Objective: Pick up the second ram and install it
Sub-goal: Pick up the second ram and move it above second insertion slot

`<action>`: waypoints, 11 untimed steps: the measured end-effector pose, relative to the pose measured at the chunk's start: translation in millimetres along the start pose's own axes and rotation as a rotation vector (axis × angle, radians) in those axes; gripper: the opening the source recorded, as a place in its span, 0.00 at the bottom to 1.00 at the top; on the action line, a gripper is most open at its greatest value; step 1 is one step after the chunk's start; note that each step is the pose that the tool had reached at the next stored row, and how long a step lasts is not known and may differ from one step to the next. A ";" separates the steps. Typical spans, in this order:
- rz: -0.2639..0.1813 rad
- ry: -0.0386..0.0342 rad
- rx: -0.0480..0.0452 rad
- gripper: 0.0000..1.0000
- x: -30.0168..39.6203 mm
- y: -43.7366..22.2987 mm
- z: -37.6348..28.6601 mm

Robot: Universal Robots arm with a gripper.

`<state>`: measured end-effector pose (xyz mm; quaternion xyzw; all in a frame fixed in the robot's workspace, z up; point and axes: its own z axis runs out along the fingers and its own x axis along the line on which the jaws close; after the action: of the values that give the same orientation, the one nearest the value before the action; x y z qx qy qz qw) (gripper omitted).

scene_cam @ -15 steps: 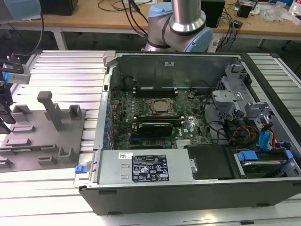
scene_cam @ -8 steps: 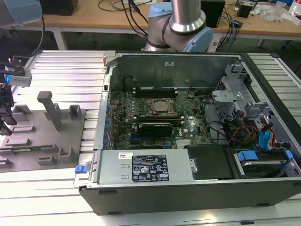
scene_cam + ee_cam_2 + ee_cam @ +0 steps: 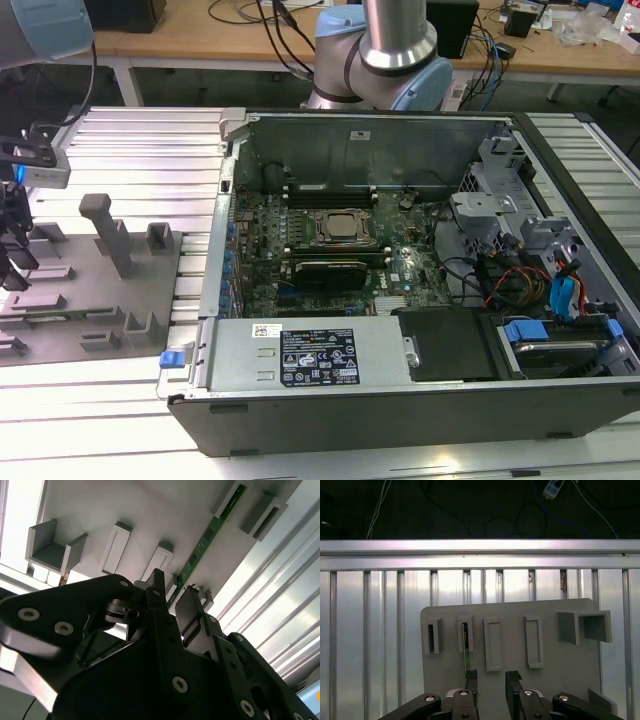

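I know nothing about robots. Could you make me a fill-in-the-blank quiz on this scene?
1. The second ram is a thin stick, ___ in colour.
2. It stands on edge in a slot of a holder plate that is ___ in colour.
3. The gripper hovers at the stick's end with its jaws ___, clamping nothing.
4. The computer case lies toward the exterior view's ___ of the plate.
Missing words: green; grey; open; right.

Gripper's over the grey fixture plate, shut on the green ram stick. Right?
Not shut. The gripper is open over the grey fixture plate: the first wrist view shows its jaws standing apart, and the green ram stick sits ungripped in its holder.
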<state>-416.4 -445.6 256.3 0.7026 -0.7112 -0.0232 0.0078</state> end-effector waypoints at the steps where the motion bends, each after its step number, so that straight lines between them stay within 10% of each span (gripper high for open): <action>1: 0.000 0.0000 0.0000 0.36 0.0 0.0 0.8; 11: 0.000 0.0000 0.0001 0.36 0.2 -0.4 8.7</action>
<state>-416.4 -445.7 247.6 0.7026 -0.7112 -0.0231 0.0077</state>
